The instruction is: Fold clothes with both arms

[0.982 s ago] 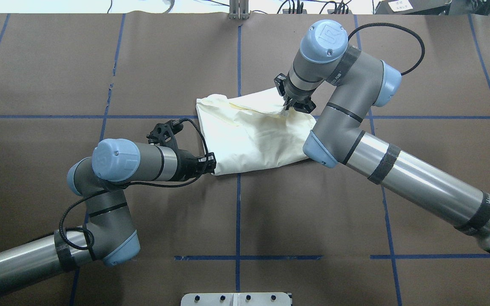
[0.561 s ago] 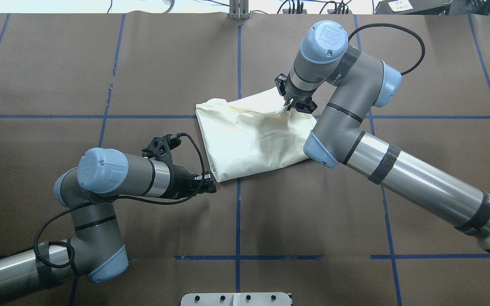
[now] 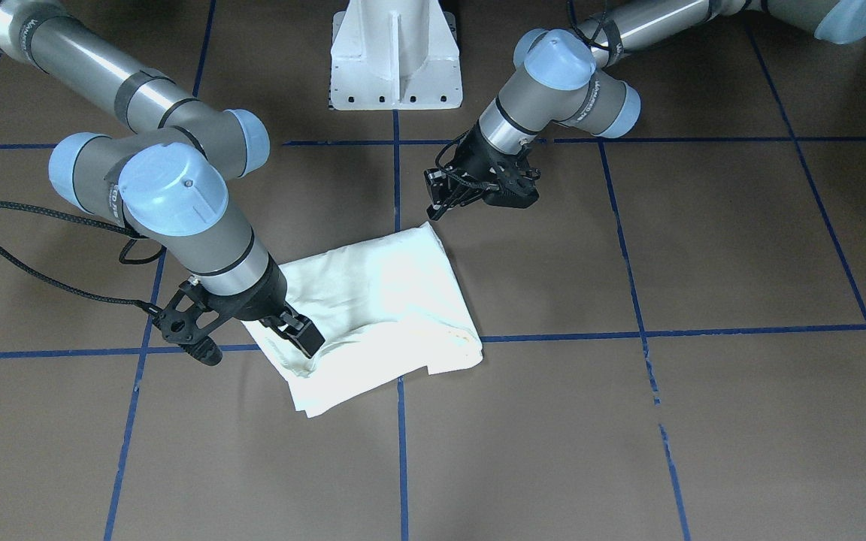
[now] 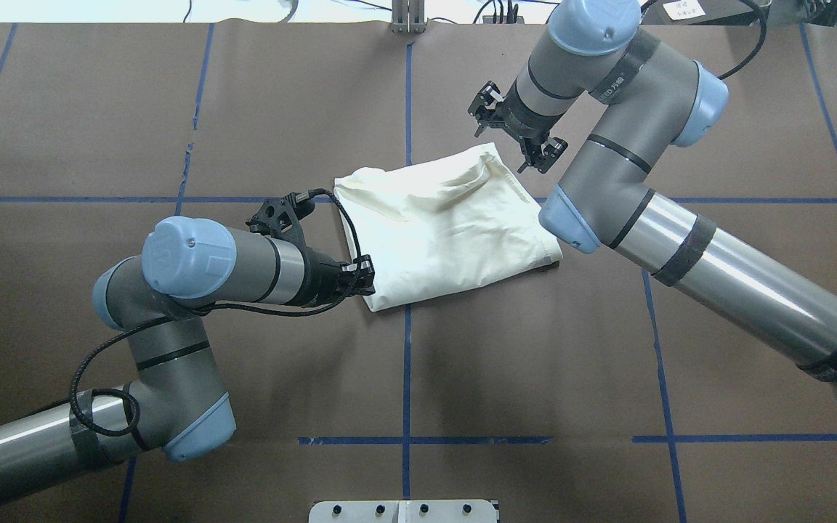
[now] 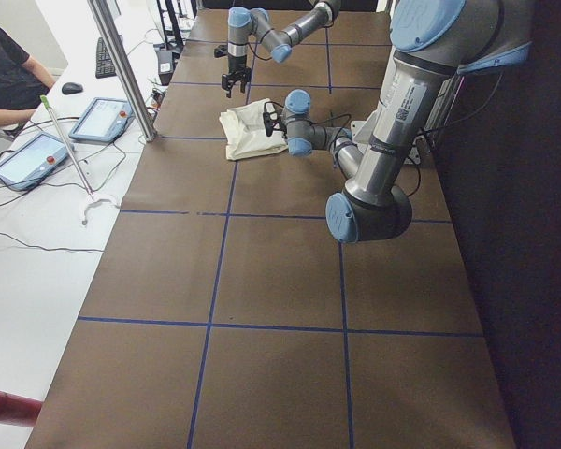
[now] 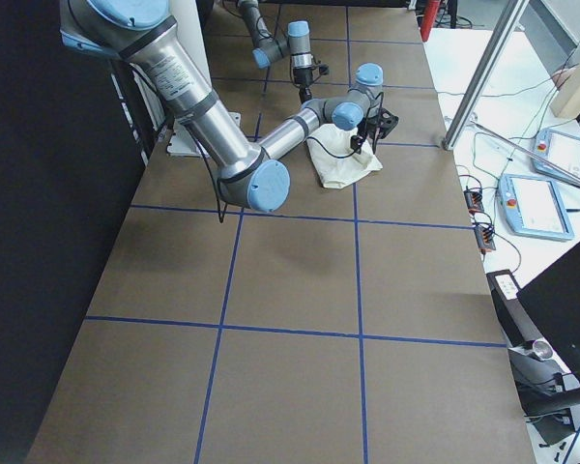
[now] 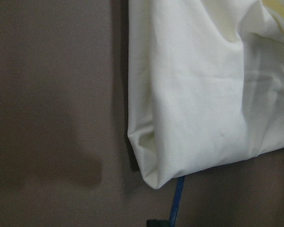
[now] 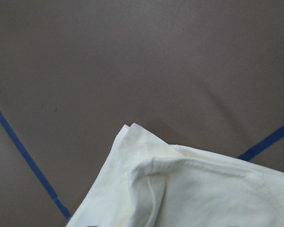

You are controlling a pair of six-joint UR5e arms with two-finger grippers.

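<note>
the shirt (image 4: 447, 232) lies in the middle of the tabletop (image 4: 171, 109), folded to a compact packet. only plain cream cloth is on the outside, and no print shows. it sits across a crossing of the blue tape lines (image 4: 407, 363). to me the folding looks almost finished. what is left is to make the packet neat or to close one last fold.

the left end effector (image 4: 362, 276) hovers at the near left corner of the packet, clear of the cloth. i cannot tell if its fingers are apart or together. its wrist view shows that corner (image 7: 151, 179) rounded and lying flat, with nothing pinching it. the right end effector (image 4: 540, 151) hangs above the far right corner, apart from the cloth. its fingers seem parted and hold nothing. in its wrist view this corner (image 8: 132, 130) has several layers that do not line up.

to do this step well, i think the right arm should come straight down on the loose corner and take all layers together, not only the top one. a thin pinch would probably pull the packet open. the left arm should hold its corner at the same time, so that the packet does not slide on the smooth tabletop. both arms should move low and at equal speed, and let go only when the edges meet.
</note>
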